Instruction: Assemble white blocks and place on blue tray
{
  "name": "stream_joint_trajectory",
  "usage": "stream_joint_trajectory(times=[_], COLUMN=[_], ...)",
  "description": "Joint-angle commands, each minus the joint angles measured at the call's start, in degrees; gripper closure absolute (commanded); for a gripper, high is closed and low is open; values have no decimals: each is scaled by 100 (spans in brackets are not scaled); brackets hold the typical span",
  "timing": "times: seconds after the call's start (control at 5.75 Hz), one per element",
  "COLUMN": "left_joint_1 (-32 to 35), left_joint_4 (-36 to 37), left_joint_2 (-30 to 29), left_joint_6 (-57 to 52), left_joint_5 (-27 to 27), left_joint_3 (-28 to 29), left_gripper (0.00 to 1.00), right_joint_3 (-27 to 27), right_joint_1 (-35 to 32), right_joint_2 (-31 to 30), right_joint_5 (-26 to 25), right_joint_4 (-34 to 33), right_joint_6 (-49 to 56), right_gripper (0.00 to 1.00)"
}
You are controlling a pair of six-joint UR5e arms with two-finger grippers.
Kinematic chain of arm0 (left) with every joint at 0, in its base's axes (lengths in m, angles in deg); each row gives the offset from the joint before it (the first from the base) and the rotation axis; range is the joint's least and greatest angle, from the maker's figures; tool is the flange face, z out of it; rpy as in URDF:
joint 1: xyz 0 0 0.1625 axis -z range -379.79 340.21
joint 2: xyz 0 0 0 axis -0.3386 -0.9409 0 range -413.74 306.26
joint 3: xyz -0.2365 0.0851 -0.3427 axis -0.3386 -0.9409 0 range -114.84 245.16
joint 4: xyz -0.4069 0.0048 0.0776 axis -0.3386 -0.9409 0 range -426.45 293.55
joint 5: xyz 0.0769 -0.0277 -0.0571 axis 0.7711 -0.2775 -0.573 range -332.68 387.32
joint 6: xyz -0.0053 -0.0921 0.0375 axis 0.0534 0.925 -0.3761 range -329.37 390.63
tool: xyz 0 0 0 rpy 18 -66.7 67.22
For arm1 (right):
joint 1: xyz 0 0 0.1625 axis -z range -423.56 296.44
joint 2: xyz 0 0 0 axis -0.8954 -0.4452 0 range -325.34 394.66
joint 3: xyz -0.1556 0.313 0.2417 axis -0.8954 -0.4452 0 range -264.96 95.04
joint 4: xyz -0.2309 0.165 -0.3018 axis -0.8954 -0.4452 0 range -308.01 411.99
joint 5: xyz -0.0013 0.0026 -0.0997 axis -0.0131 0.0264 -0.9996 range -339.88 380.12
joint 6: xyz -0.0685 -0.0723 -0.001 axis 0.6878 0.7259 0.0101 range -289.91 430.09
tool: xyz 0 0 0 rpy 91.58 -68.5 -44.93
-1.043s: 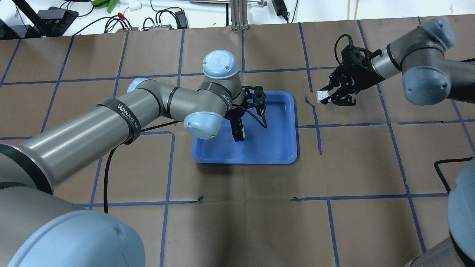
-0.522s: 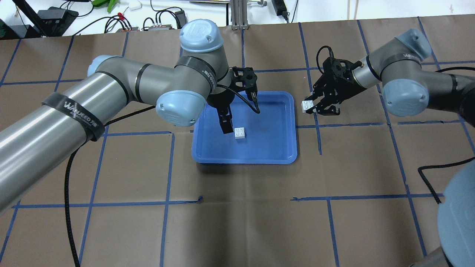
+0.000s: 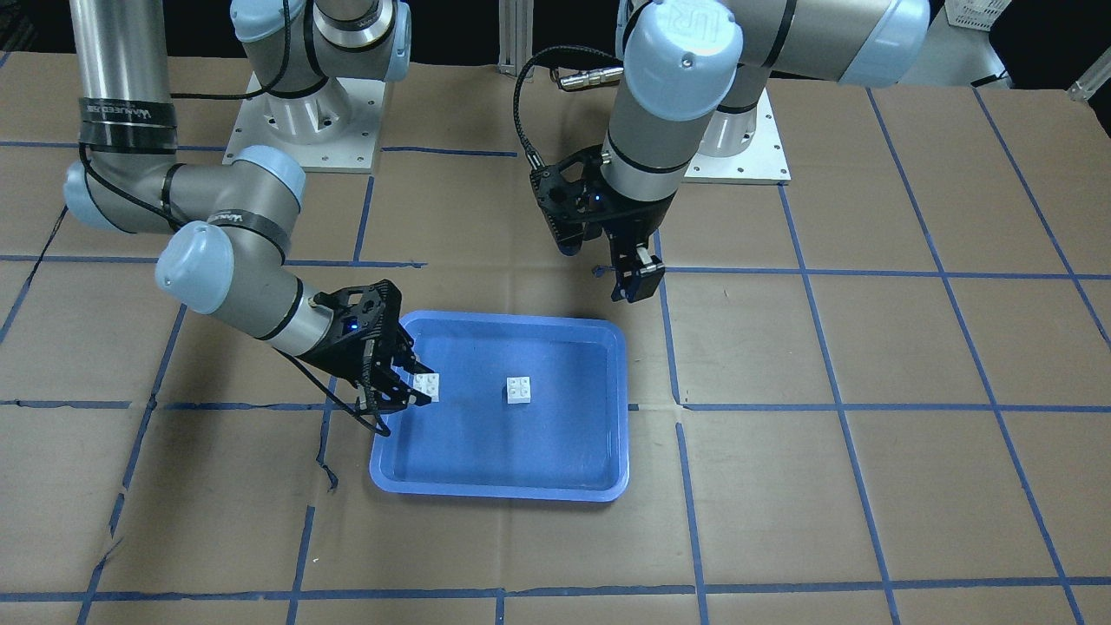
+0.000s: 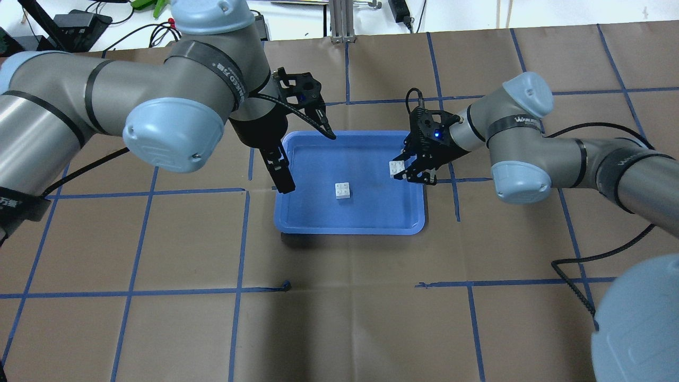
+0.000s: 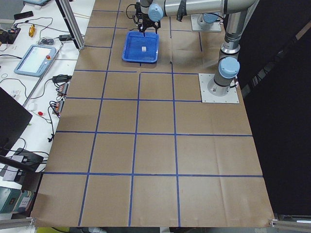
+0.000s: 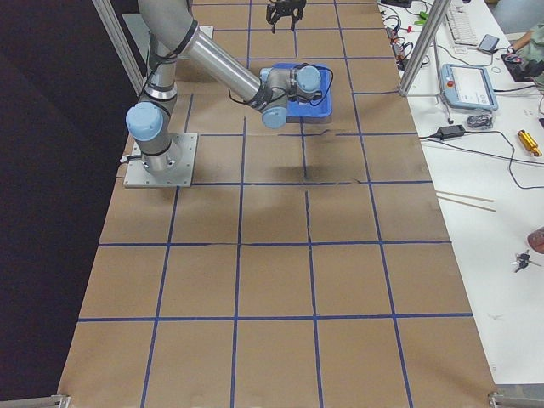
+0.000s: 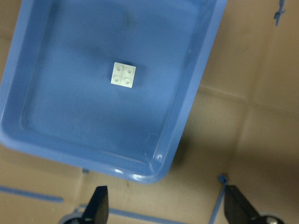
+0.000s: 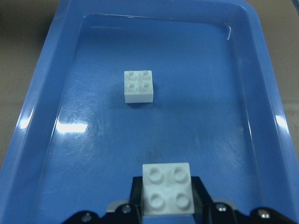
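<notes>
The blue tray [image 4: 350, 229] lies mid-table, also in the front view [image 3: 499, 490]. One white block [image 4: 342, 190] sits studs up on its floor, and it also shows in the front view [image 3: 519, 390], the left wrist view [image 7: 124, 74] and the right wrist view [image 8: 138, 86]. My right gripper [image 4: 404, 171] is shut on the second white block [image 4: 395, 168], held studs up just inside the tray's right rim [image 8: 167, 189] [image 3: 426, 386]. My left gripper [image 4: 284, 183] is open and empty, raised beside the tray's left rim [image 7: 166, 207].
Brown paper with a blue tape grid [image 4: 456, 196] covers the table. Cables and electronics [image 4: 228, 32] lie along the far edge. The arms' white base plates [image 3: 299, 130] stand on the robot's side. A black cable [image 4: 573, 276] trails from the right arm.
My left gripper let go of its white block on the tray floor, then drew back left and up. My right gripper carried its block left, from over the table to over the tray's right side.
</notes>
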Motion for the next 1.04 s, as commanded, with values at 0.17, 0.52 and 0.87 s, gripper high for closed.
stream_joint_trajectory(times=[0.17, 0.52, 0.87], left_joint_1=[-390, -627, -1013], left_joint_4=[-5, 205, -221], left_joint_2=[664, 727, 789], left_joint_6=[2551, 4167, 4524], left_joint_5=[53, 256, 230], left_joint_3=[-3, 32, 250], left_gripper=[2, 1, 1], right_joint_3=[174, 217, 314], right_joint_1=[-626, -663, -672], right_joint_2=[388, 575, 627], right_joint_5=[-11, -11, -2], right_joint_4=[-1279, -1600, -1636], right_joint_6=[-1192, -1381, -1399], right_gripper=[81, 81, 81])
